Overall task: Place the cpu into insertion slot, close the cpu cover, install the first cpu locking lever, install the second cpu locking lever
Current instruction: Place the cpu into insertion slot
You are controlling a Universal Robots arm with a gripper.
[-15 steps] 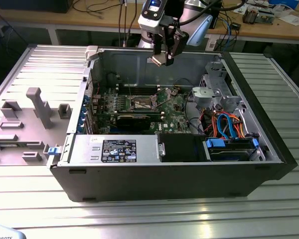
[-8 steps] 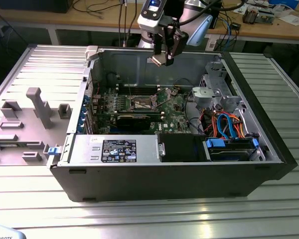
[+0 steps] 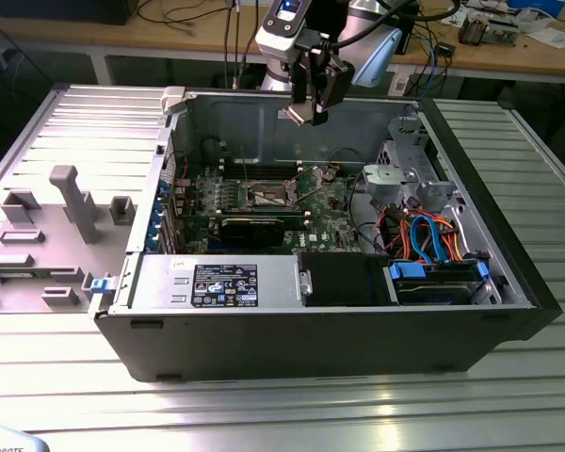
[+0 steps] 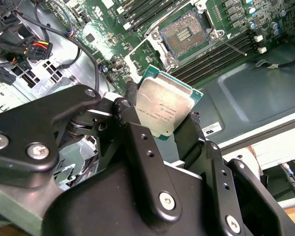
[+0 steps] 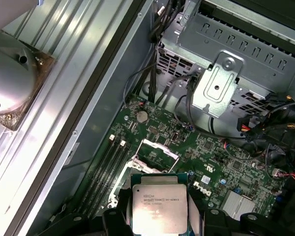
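Hand (image 3: 309, 107) clamps cpu (image 4: 164, 107) above open case (image 3: 264, 350); insertion slot (image 4: 183, 33) uncovered below, drive cage (image 5: 236, 54) nearby

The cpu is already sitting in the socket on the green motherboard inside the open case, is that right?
No. The cpu is not in the socket: the end effector grips it above the green motherboard inside the open case. The second wrist view shows the socket empty.
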